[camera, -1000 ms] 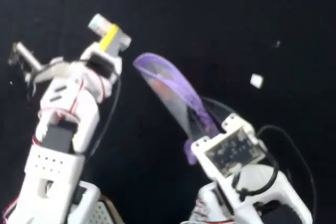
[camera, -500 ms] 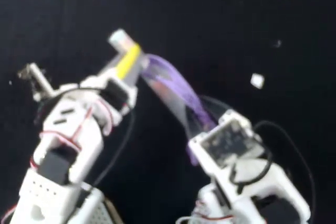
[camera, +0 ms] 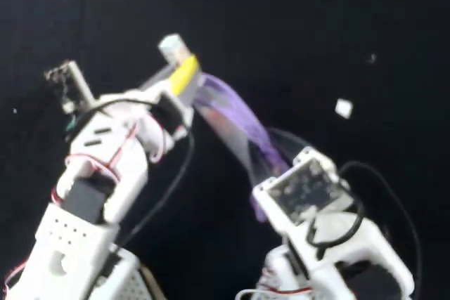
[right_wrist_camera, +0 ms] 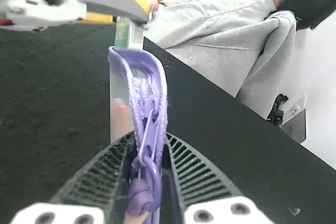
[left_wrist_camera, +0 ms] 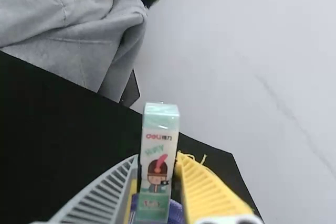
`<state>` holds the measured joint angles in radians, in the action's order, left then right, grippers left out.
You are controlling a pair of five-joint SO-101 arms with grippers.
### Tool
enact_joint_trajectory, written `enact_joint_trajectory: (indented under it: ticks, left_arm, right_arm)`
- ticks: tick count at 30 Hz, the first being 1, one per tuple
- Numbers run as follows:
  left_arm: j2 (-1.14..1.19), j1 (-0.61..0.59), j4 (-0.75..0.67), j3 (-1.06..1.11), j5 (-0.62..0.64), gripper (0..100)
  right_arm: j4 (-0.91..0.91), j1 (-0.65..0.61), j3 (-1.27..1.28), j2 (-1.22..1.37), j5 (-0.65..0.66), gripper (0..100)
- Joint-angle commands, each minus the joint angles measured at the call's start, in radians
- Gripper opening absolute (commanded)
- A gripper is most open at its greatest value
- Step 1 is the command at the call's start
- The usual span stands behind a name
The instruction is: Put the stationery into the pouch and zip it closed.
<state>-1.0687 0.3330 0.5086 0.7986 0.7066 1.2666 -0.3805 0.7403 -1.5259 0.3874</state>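
Step in hand: loading, not zipping. The left gripper (left_wrist_camera: 157, 184) is clamped on a stationery box (left_wrist_camera: 157, 156). The box sits upright between the grey and yellow fingers, with most of its length past the fingertips.

The right gripper (right_wrist_camera: 147, 179) is pinched narrow on the zipper end of the purple pouch (right_wrist_camera: 137, 93). The pouch stands on edge, running away from those fingers toward the left gripper.

Judgement: insertion is about to start and the zip is not yet done.

Next move: line the box's long axis up with the pouch mouth, push it in between the rims, then let go. The right fingers need to keep the pouch steady. The pouch is soft, so a push off-centre will likely fold the rim instead of entering.

View differences:
- Right wrist view: the box's far end is just above the pouch's top rim, close or touching, can't tell which. Can't tell how far the mouth gapes either.
- Left wrist view: shows the grip on the box clearly, plus a sliver of purple low between the fingers.
- High view: a small white piece (camera: 343, 108) lies on the table (camera: 316, 33), well apart from both sets of fingers. Possibly more stationery, too small to tell.
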Motion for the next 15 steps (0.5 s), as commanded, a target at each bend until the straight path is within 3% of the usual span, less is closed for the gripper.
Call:
enact_joint_trajectory:
  ticks: [1,15]
  left_arm:
    - [0.006,-0.008,-0.049,-0.002,-0.049,4]
    - [0.008,0.054,-0.052,0.027,-0.124,4]
  right_arm:
    - [-0.005,-0.011,-0.004,0.004,0.005,1.2]
    - [-0.005,-0.011,-0.008,0.015,0.005,1.2]
